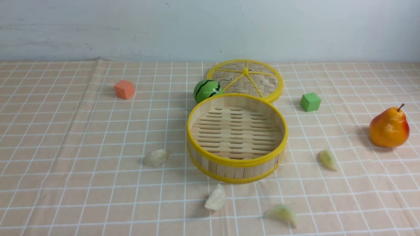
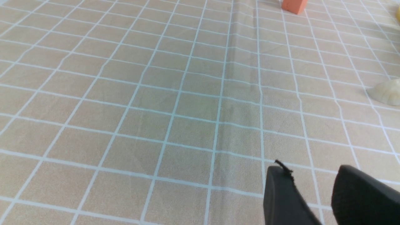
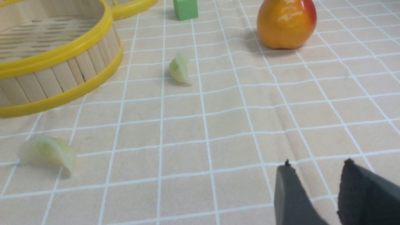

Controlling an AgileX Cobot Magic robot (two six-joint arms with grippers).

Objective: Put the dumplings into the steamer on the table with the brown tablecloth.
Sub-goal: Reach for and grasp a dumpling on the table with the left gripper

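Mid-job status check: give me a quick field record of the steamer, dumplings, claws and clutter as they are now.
steamer: upright on the tablecloth, uncovered, empty
dumplings in steamer: none
dumplings on cloth: four; left whitish dumpling, front whitish dumpling, front green dumpling, right green dumpling
left claw: open, holding nothing
right claw: open, holding nothing
lid: flat behind the steamer
clutter: watermelon ball, orange cube, green cube, pear
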